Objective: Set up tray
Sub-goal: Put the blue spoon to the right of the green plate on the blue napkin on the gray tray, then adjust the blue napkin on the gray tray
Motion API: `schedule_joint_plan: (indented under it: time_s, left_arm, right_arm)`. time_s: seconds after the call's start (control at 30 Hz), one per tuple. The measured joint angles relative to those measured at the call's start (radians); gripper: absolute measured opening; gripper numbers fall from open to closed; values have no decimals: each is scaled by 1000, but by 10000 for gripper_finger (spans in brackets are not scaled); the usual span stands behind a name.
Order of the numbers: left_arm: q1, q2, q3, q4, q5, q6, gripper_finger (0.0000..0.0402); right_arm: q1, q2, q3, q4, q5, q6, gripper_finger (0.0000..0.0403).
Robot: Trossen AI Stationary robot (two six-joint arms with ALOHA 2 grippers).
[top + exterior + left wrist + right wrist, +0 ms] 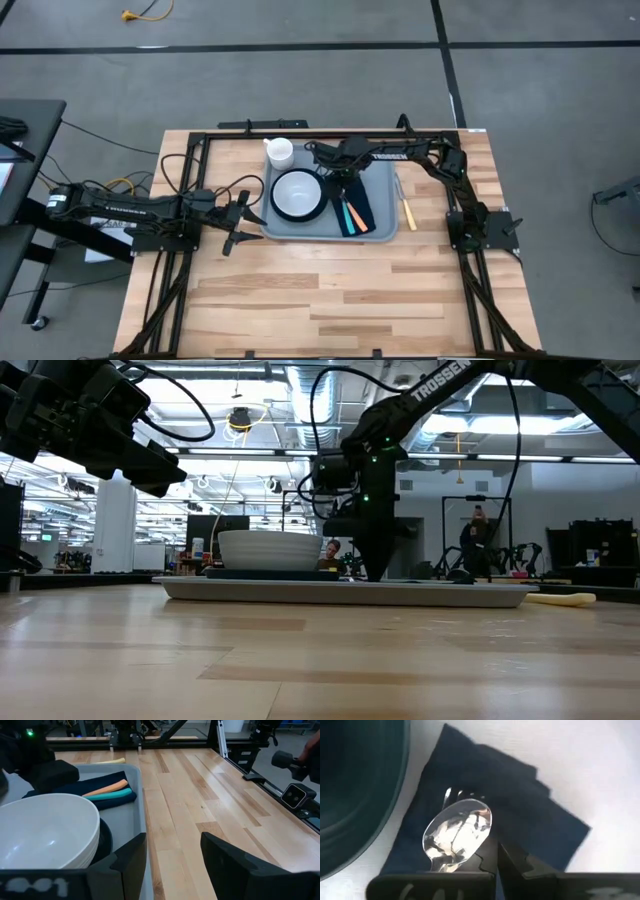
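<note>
The grey-blue tray point(385, 232) point(340, 592) lies flat mid-table. On it, a white bowl point(296, 193) point(45, 830) sits in a dark plate point(355, 795). Beside the plate, a navy napkin point(362, 205) point(520, 805) carries a spoon point(457, 832) and a fork point(455, 795), with teal point(112, 796) and orange point(107, 787) handles. My right gripper point(335, 180) point(496, 850) points down over the utensils' heads, shut, right beside the spoon's bowl. My left gripper point(240, 215) point(172, 865) is open, level, raised above the table just left of the tray. My right gripper comes from above, pointing down, with its shut fingertips point(487, 855) right beside the spoon's bowl point(475, 827) on the napkin. Whether a finger touches the spoon or the napkin, I cannot tell.
A white cup point(279, 152) stands at the tray's far left corner. A cream-handled utensil point(406, 208) point(560, 599) lies on the table right of the tray. Black frame rails run along the table's far, left and right edges. Bare wood stretches along the near half point(330, 300).
</note>
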Motion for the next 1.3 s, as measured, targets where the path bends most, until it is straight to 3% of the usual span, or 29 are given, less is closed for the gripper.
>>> schedule_joint_plan:
  time_s: [0.6,1.0,1.3]
  left_arm:
    - [0,0,0,0,0,0,176]
    - [0,0,0,0,0,0,176]
    - [0,0,0,0,0,0,176]
  right_arm:
    - [13,1,-3,74,-146,-35,0]
    - [-5,0,20,-6,50,-18,0]
    - [-29,0,-7,-63,42,-16,0]
